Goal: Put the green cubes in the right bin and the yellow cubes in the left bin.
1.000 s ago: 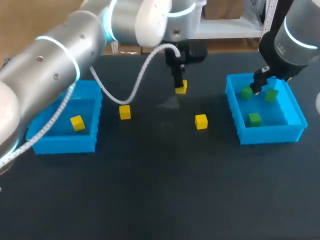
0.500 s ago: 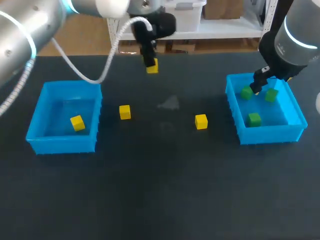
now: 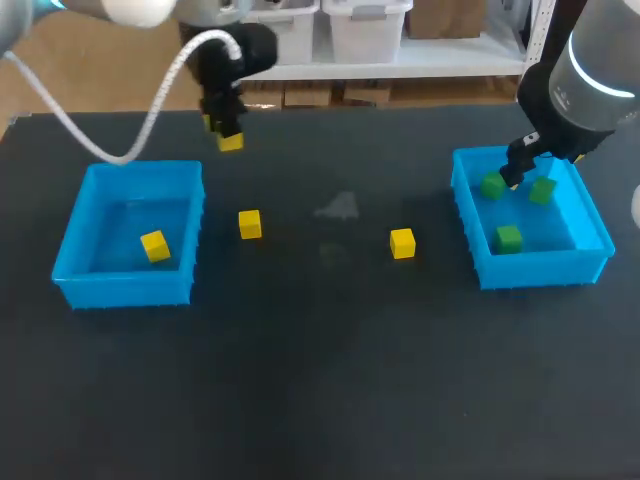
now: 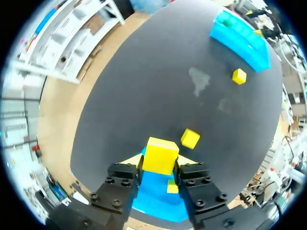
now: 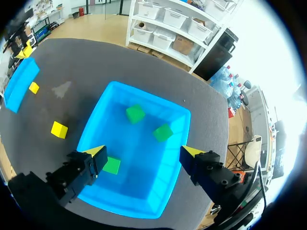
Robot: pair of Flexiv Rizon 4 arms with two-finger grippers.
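The left gripper (image 3: 222,128) clamps a yellow cube (image 3: 230,142) in the air just behind the left bin (image 3: 120,170), likely to drop it in beside the sorted cube (image 3: 154,245). To the right of that bin wait a near cube (image 3: 250,224) and a far cube (image 3: 402,243). Farthest from it, the right gripper (image 5: 144,154) hangs wide open over the right bin (image 3: 540,268), which holds three green cubes (image 3: 508,238).

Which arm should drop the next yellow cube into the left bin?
Left. The left gripper holds a yellow cube close to the left bin's far corner. The right gripper hangs open over the right bin, across the table.
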